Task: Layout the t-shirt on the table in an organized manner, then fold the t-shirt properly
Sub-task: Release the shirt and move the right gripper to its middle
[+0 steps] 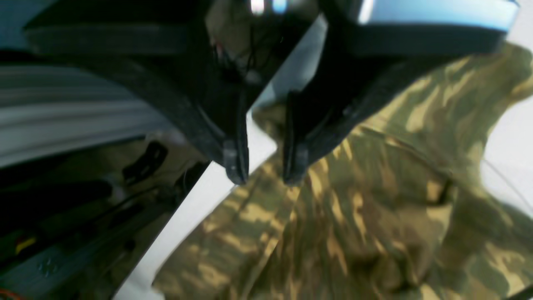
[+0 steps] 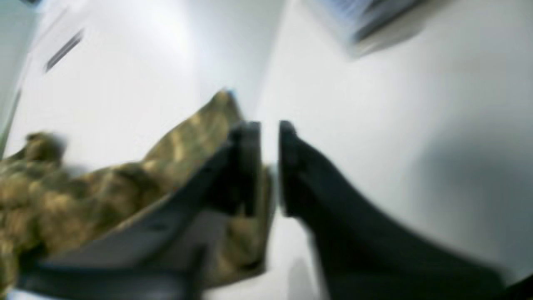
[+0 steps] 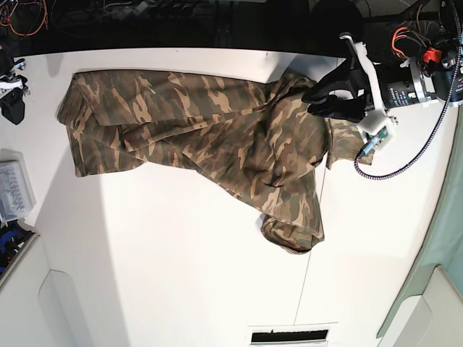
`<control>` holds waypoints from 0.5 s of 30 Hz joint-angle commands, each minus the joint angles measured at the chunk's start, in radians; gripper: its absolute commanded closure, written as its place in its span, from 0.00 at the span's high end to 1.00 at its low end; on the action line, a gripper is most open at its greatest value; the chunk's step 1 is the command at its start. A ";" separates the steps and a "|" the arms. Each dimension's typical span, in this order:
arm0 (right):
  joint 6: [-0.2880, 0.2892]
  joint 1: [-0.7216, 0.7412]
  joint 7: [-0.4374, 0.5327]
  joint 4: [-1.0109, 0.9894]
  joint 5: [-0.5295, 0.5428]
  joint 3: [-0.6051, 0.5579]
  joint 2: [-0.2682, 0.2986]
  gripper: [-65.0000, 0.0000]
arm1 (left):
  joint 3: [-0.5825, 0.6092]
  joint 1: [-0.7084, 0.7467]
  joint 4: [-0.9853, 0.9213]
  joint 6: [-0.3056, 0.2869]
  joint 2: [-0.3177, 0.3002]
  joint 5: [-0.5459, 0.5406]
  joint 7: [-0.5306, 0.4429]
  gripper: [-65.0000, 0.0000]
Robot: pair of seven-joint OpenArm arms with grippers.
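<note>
The camouflage t-shirt (image 3: 210, 130) lies spread across the far part of the white table (image 3: 181, 260), with a bunched fold hanging toward the front at the right (image 3: 293, 231). My left gripper (image 3: 312, 103) hovers over the shirt's right end. In the left wrist view its fingers (image 1: 264, 177) stand apart above the t-shirt (image 1: 354, 200), with nothing between them. My right gripper (image 2: 268, 133) is blurred, its jaws slightly parted with white table (image 2: 374, 125) showing in the gap. The t-shirt's edge (image 2: 104, 187) lies just beside it. The base view shows only a dark part of it (image 3: 12, 101) at the left edge.
A thin dark seam (image 3: 309, 238) runs across the table. A clear plastic box (image 3: 14, 189) sits at the left edge and a slotted vent (image 3: 289, 336) at the front. A braided cable (image 3: 394, 159) hangs from the left arm. The table's dark far edge lies close behind the shirt.
</note>
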 commanded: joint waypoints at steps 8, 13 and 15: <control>0.035 0.046 -0.164 0.206 0.115 -0.137 -0.141 0.36 | -0.010 -0.003 0.014 0.026 -0.001 0.069 -0.038 0.28; 0.034 0.046 -0.087 0.211 -0.027 -0.401 -0.229 0.36 | -0.060 -0.003 0.014 0.121 0.000 0.134 -0.091 0.28; 0.031 0.048 -0.024 0.211 -0.097 -0.501 -0.261 0.36 | -0.121 -0.003 0.014 0.121 0.004 0.125 -0.141 0.28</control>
